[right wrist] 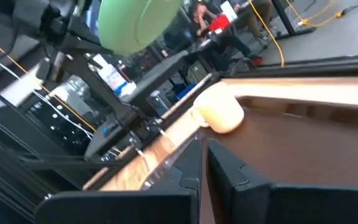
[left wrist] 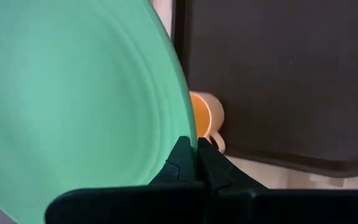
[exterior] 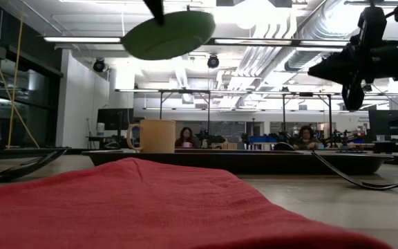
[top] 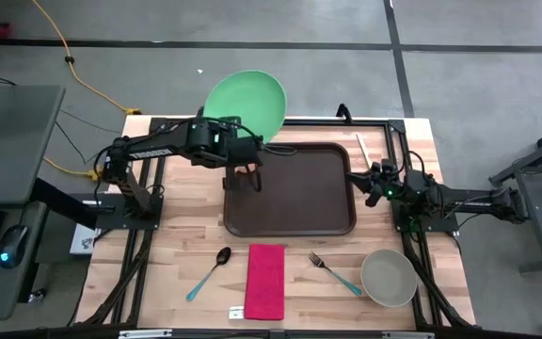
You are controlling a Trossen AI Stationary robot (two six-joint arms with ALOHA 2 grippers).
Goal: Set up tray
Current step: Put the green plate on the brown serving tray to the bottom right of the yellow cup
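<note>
The round green plastic plate (top: 246,104) is clamped at its rim by the left end effector (top: 249,143), raised; the large dark brown rectangular plastic tray (top: 294,202) lies below it on the tabletop (top: 186,250). The right end effector (top: 356,179) is held together, empty, beside the tray's edge.

- The tray (top: 294,202) is large, dark brown, rectangular, with rounded corners and a raised rim.
- It lies flat on the wooden surface (top: 186,254), near the middle, towards the far side.
- Its long sides run left to right.
- In the low view the tray (exterior: 254,160) shows as a thin dark band, seen edge on.
</note>
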